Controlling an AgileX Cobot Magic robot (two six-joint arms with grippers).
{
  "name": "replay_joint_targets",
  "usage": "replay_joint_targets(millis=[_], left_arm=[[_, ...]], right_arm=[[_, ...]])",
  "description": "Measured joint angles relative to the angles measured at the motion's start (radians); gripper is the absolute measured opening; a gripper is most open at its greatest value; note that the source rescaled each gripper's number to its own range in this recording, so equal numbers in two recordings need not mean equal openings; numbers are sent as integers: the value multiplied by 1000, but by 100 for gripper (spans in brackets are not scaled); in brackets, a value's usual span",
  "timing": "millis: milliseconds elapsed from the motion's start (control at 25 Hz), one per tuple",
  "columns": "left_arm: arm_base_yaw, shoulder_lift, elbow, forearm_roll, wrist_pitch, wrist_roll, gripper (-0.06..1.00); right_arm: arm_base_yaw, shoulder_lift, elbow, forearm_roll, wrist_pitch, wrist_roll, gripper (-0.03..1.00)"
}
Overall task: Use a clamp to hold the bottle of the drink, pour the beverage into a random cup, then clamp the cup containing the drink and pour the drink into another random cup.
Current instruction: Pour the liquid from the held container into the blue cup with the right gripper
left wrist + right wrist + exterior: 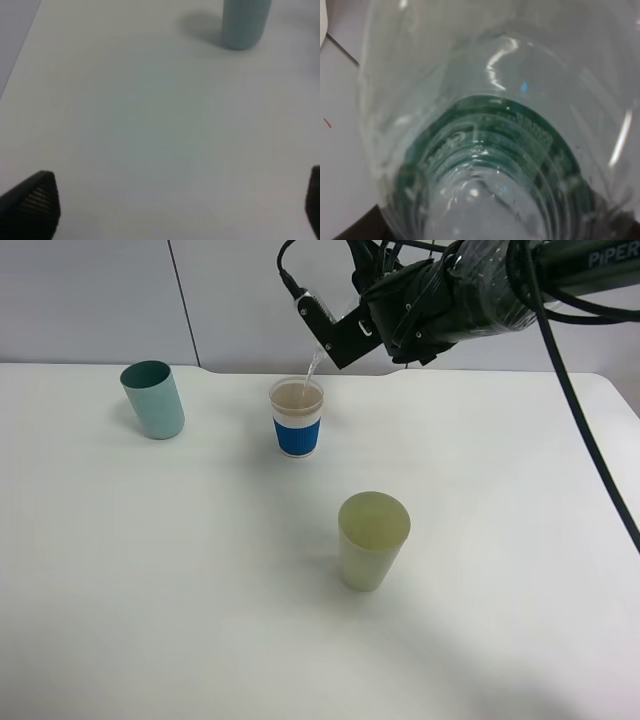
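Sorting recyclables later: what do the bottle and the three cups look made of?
Bottle: clear glossy plastic, see-through with highlights. Blue-sleeved cup: apparently matte white paper, ribbed sleeve. Teal cup and yellow-green cup: probably smooth plastic, plain even colour.

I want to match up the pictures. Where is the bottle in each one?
Exterior high: the bottle is top middle, tilted in the right tool, a thin stream falling into the blue-sleeved cup.
Left wrist: not in it; only the teal cup and white table show.
Right wrist: it fills nearly the whole picture, clear plastic with its green label.
Shared landmark: the white table.
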Motion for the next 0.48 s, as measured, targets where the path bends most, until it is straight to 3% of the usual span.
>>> replay_joint_targets(millis=[480], left_arm=[[0,0,0,0,0,0,100]], right_arm=[[0,0,-5,-1,22,-19,0]])
